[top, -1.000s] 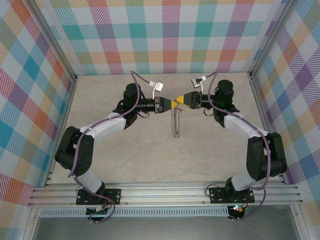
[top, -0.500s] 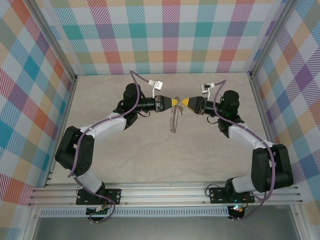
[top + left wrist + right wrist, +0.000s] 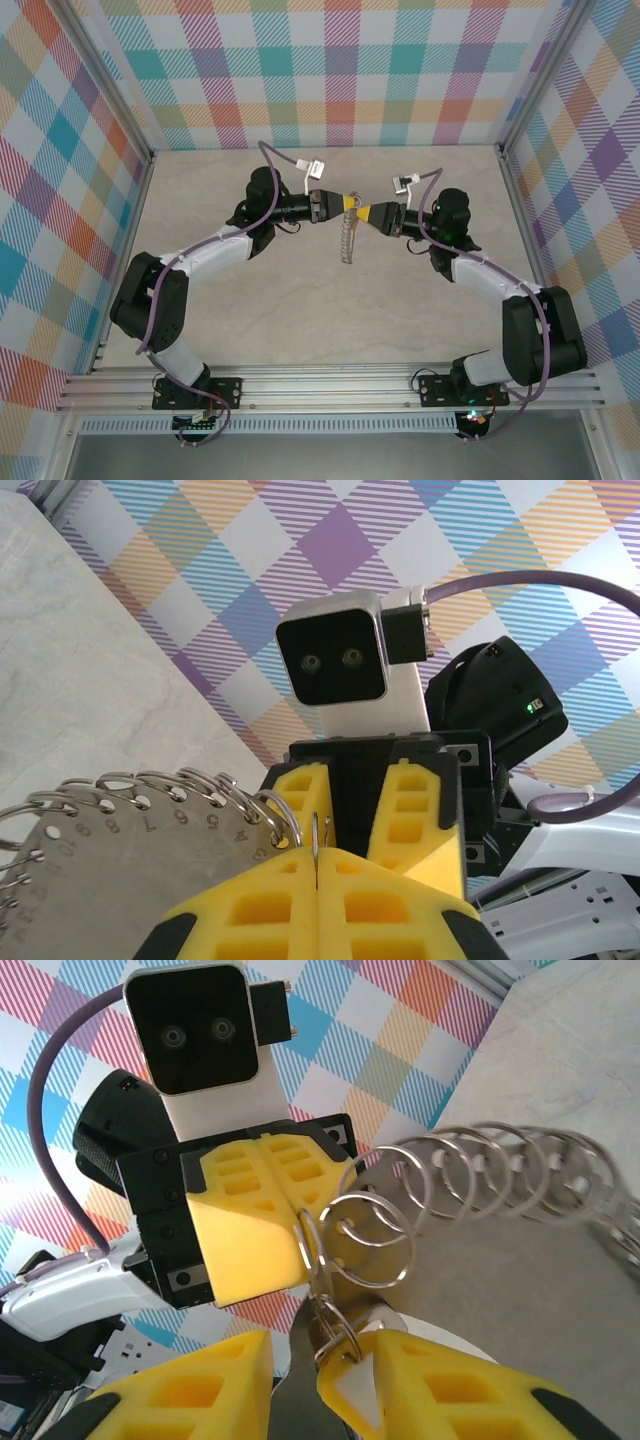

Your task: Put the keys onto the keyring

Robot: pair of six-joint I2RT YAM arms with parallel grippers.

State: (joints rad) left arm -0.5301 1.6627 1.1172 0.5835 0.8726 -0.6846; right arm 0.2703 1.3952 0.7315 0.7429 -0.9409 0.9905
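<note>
Top external view: holding up the keyring (image 3: 346,238) between two bent arms.
Row of shiny silver rings on a numbered strip, hanging long-way toward 6 o'clock. Pinched tight at 12 by the left gripper (image 3: 346,203); right gripper (image 3: 361,212) in from 3, fingers a little apart round a small ring (image 3: 335,1338), cannot tell if squeezing.
</note>
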